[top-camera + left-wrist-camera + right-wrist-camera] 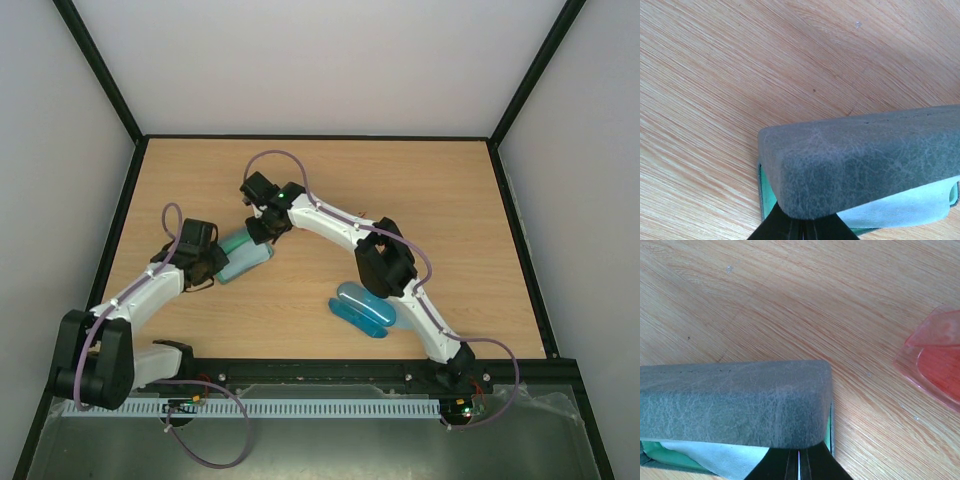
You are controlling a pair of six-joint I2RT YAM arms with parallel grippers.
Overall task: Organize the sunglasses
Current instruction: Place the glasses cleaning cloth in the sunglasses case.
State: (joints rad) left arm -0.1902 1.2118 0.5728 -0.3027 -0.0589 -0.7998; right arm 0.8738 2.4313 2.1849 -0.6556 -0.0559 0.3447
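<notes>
Right wrist view alone shows you the red pair [936, 365], loose on the table [790, 300] at the frame's right edge, apart from the green case [735, 402], so I judge it not yet stowed; the orange pair shows nowhere. Top view alone shows the blue case [362, 310] at lower centre. Left gripper [800, 231] and right gripper [799, 469] are both closed on the green case, one at each end, with a cloth [900, 207] sticking out under its lid.

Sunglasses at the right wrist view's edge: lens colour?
The sunglasses have translucent red-pink lenses; right wrist view shows them best.
</notes>
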